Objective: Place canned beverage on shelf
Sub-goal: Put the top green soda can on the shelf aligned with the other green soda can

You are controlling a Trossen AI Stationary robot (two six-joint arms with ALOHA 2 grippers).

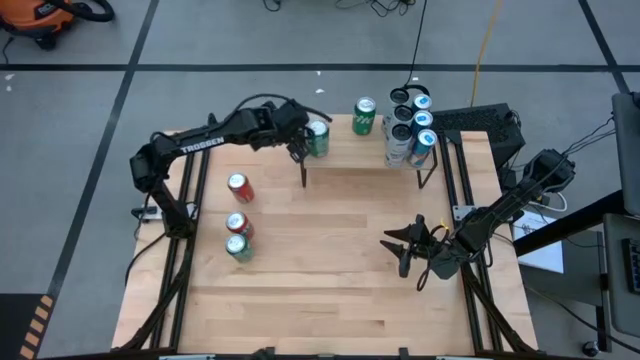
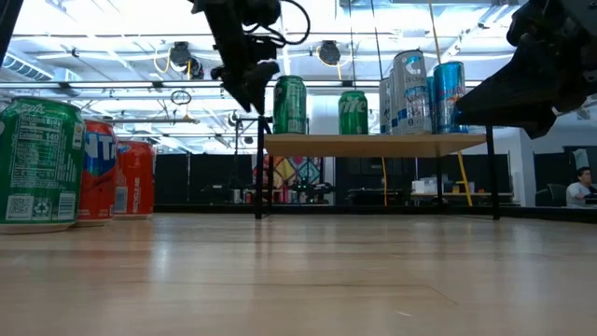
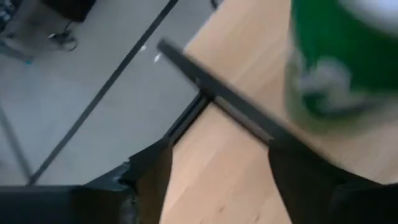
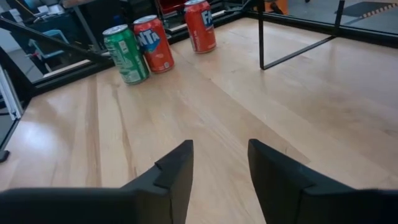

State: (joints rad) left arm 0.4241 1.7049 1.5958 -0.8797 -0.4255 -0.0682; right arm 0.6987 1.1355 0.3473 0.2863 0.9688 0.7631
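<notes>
Green can (image 1: 318, 138) stands on shelf (image 1: 360, 150) beside left gripper (image 1: 297, 143).

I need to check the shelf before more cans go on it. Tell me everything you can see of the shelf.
The shelf is a small raised platform with a light wood plank top on thin black metal legs, standing level at the table's far edge. A green can stands upright at its left end, a second green can near the middle, and a cluster of taller silver and blue cans at its right end. The left gripper hovers beside the left green can.
</notes>
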